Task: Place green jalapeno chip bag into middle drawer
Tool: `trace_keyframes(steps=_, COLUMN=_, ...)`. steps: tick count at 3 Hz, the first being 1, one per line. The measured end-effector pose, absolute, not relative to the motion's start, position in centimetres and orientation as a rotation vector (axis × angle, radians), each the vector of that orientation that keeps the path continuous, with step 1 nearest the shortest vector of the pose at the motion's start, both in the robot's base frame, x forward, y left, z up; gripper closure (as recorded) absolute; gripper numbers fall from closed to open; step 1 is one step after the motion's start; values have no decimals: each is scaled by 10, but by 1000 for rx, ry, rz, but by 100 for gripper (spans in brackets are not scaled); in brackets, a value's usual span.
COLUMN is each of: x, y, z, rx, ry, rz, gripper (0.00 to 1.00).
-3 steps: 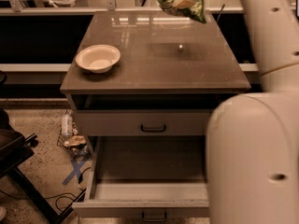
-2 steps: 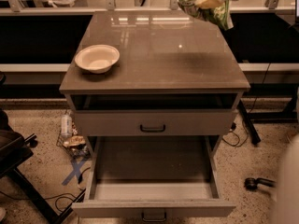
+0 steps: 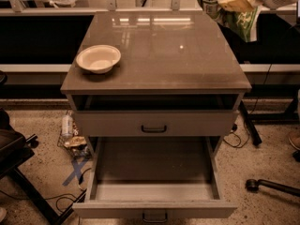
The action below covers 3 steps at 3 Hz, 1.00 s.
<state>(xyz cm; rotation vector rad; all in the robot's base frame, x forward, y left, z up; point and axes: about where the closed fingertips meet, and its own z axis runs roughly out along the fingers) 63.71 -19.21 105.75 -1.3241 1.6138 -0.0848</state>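
The green jalapeno chip bag hangs in the air at the top right, above the back right corner of the cabinet top. My gripper is shut on the bag's upper part, with the bag's lower end dangling below it. The middle drawer is pulled out towards the camera at the bottom. Its long flat tray is empty, and its dark bar handle is at the front edge. The gripper and bag are high above and behind the drawer.
A cream-white bowl sits on the left of the cabinet top. A shut drawer front lies above the open drawer, under an open slot. Bottles and litter lie on the floor at the left, and a chair base at the right.
The gripper and bag have moved right, towards the frame's top right corner. The large white arm section that covered the right side has left the view.
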Motion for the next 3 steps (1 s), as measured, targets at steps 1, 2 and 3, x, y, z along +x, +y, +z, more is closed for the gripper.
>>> trace_keyframes(steps=1, x=582, y=-155, z=1095, rx=-1241, ry=1522, rz=-84, gripper=100)
trace_keyframes(steps=2, x=521, y=-147, z=1052, rx=-1221, ry=1569, rz=-68, gripper=100)
trace_keyframes(steps=3, x=511, y=-165, z=1026, rx=-1212, ry=1636, rz=-74, gripper=100)
